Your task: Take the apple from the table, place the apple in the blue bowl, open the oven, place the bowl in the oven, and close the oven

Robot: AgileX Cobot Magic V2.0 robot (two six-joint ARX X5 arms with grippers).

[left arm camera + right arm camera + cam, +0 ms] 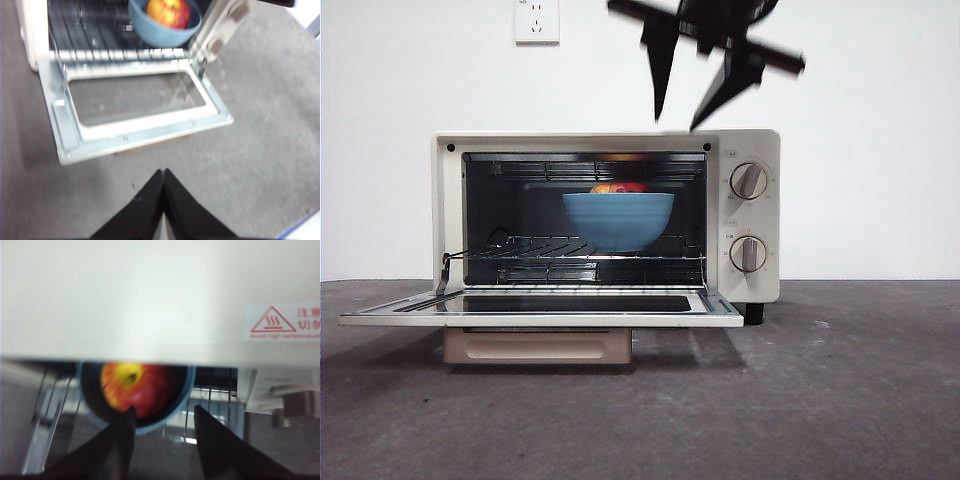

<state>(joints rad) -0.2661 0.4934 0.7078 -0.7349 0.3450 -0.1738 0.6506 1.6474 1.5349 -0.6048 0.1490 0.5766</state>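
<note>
The oven (607, 215) was cream-white with a dark interior, two grey knobs (748, 181) and a beige handle (536, 345). The blue bowl (618, 219) was matte blue; the apple (134, 388) in it was red, streaked yellow. The table (840, 400) was dark grey, speckled. A red warning triangle (273, 320) marked the oven's top. Both pincers were black.
</note>
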